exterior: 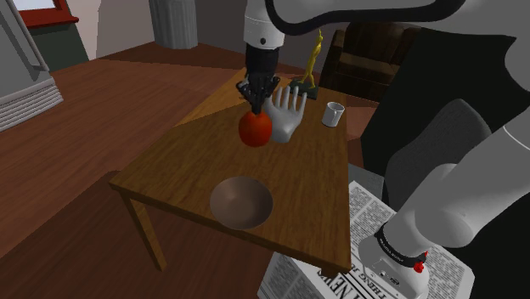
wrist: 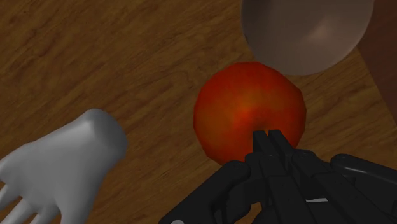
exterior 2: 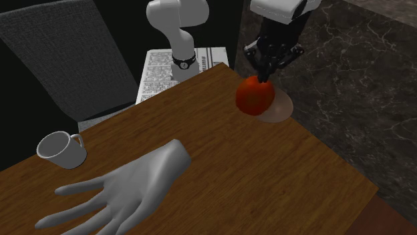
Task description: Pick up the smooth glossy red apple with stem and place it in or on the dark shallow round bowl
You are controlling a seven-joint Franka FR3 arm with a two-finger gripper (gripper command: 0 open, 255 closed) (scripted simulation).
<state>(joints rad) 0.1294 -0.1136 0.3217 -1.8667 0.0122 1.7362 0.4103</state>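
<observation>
Wooden table (exterior: 174,170): hard and bare beneath the carry path; anything dropped here would likely roll toward an edge.
Brown bowl (exterior: 242,202): shallow, round and empty, near the table's front edge in the shoulder view. With so low a wall, a release off-centre or from height could let the fruit bounce out.
Red apple (exterior: 255,129): hangs farther back than the bowl and well apart from it, seemingly clear of the tabletop. Glossy and round, it may swing or slip.
Black gripper (exterior: 256,109): directly above the apple, fingers pinched almost together on its very top. The hold is narrow, and I judge a quick move could shake it loose.
White hand model (exterior: 287,115): stands just behind the apple; a sideways swing might knock it.
White mug (exterior: 333,114): beside the hand model, off the likely route, small risk.
Apple's stem: covered by the fingertips, so what exactly they clamp is unclear.
Apple's underside: its gap to the table is hard to judge.
Bowl's rim: cut off in the wrist view, partly behind the apple in the second exterior view.
</observation>
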